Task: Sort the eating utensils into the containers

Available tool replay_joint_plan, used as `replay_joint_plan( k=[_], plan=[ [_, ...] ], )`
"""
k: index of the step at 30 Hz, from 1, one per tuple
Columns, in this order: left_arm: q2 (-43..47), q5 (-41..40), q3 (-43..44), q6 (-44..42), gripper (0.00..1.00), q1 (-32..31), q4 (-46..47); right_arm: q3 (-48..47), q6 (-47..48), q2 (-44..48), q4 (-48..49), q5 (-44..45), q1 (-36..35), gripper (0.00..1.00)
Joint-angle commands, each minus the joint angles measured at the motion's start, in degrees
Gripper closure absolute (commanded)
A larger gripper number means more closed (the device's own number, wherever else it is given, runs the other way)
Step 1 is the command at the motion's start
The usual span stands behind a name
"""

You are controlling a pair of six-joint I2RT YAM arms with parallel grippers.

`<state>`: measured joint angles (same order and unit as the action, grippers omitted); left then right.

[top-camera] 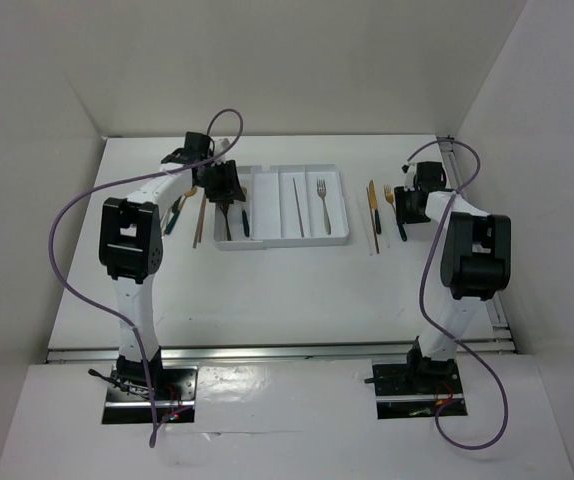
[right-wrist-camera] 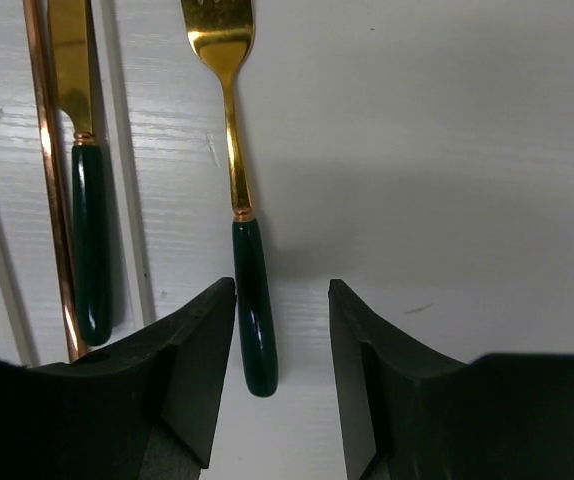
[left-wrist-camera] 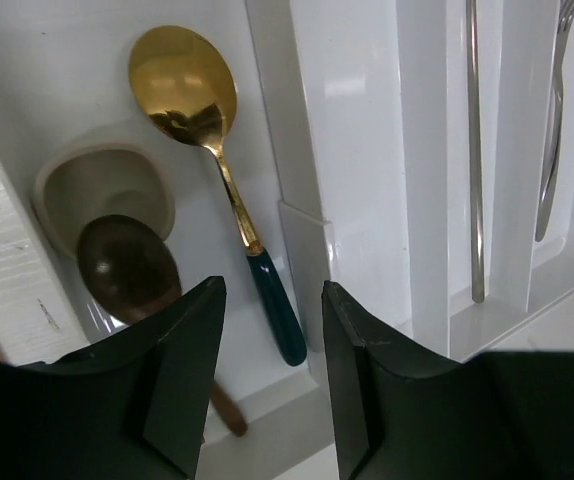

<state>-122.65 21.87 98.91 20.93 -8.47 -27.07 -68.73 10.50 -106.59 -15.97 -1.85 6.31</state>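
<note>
My left claw (left-wrist-camera: 272, 300) hangs open over the spoon (left-wrist-camera: 182, 75) lying in the tray's (left-wrist-camera: 357, 150) leftmost slot. My right claw (right-wrist-camera: 282, 300) gapes astride the fork (right-wrist-camera: 233, 150) on the table (right-wrist-camera: 447, 150): light, stiff, slick, I judge; take its dark handle crosswise

Flat white tabletop (top-camera: 267, 290), boxed in by plain white panel walls (top-camera: 297, 60) behind and at both sides; silver metal rail (top-camera: 297, 350) along its near edge.

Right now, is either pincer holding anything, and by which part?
Nothing held: left pincer open over the spoon lying in the tray; right pincer open astride the fork handle, not gripping it.
</note>
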Motion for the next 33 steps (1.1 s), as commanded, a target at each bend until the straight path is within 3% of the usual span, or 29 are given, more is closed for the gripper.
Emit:
replay_joint_plan(
  k=[1, 11, 12, 16, 21, 22, 24, 26, 29, 33],
  plan=[
    [1.8, -2.27, 1.37, -1.15, 0.43, 0.21, -0.18, -2.81, 2.07, -1.95, 2.34, 0.79, 0.37, 0.5],
    [5.49, -2.8, -0.56, -2.3, 0.45, 0.21, -0.18, -4.48, 4.35, -8.11, 5.42, 1.93, -0.24, 0.54],
    [6.19, -2.8, -0.56, -2.3, 0.45, 0.9, -0.18, -5.09, 4.35, -9.42, 5.42, 1.93, -0.24, 0.57],
    [7.51, -3.32, -0.56, -3.34, 0.45, 2.22, -0.18, -8.69, 4.88, -13.55, 1.39, 1.93, -0.24, 1.0],
    [13.9, -6.04, -3.62, -3.88, 0.45, 4.33, 2.19, -5.9, 1.55, -5.34, 3.74, -2.88, 0.29, 1.0],
    [15.5, -8.31, -4.6, -4.83, 0.43, 4.34, 3.76, -5.89, 0.67, -3.39, 4.36, -3.68, 0.29, 1.0],
    [20.05, -11.57, -6.44, -5.63, 0.21, 4.34, 5.09, -5.89, -1.09, 1.18, 3.41, -6.31, 0.29, 1.0],
    [22.62, -14.64, -7.51, -6.69, 0.08, 4.34, 5.1, -8.42, -4.78, 3.48, 1.74, -9.65, -0.32, 1.0],
    [26.31, -17.21, -8.21, -7.92, 0.0, 4.34, 5.71, -12.03, -9.44, 6.74, -0.55, -15.37, -1.73, 1.0],
    [28.61, -22.12, -8.74, -3.28, 0.0, 4.34, 2.47, -16.08, -15.59, 7.88, -1.96, -18.98, -5.86, 1.0]
  ],
)
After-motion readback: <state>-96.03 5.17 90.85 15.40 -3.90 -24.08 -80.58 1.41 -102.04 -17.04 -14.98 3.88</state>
